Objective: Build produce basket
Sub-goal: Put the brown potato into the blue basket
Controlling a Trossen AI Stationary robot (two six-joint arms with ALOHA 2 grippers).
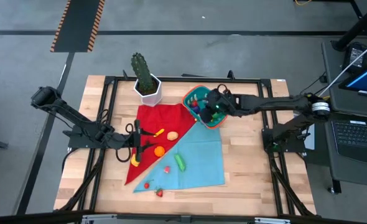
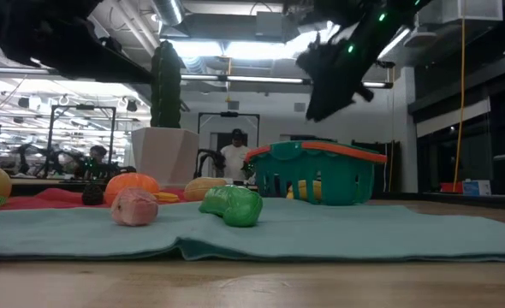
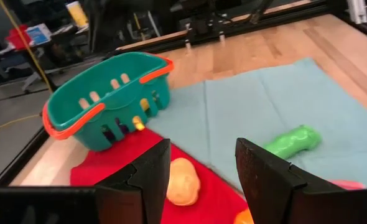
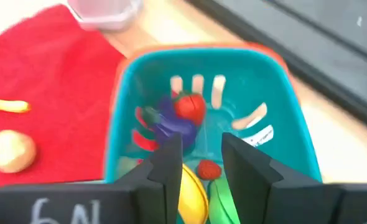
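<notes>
The teal basket with the orange-red rim (image 1: 195,98) stands on the table at the far corner of the cloths. It holds a purple eggplant (image 4: 171,124), a strawberry (image 4: 190,107), a red berry (image 4: 208,168) and yellow and green pieces. My right gripper (image 4: 202,158) hangs open above it (image 2: 329,81), touching nothing. My left gripper (image 3: 202,174) is open and high over the red cloth's left side (image 1: 137,138); a pale yellow lemon (image 3: 183,180) lies just ahead of it. An orange (image 1: 159,150), a banana (image 1: 135,160) and a green cucumber (image 1: 181,162) lie on the cloths.
A white hexagonal pot with a cactus (image 1: 147,87) stands at the red cloth's far corner, left of the basket. A red cloth (image 1: 155,121) and a light blue cloth (image 1: 199,155) overlap mid-table. Small red berries (image 1: 159,192) lie near the cloths' near edge. A person stands beyond the table (image 2: 235,154).
</notes>
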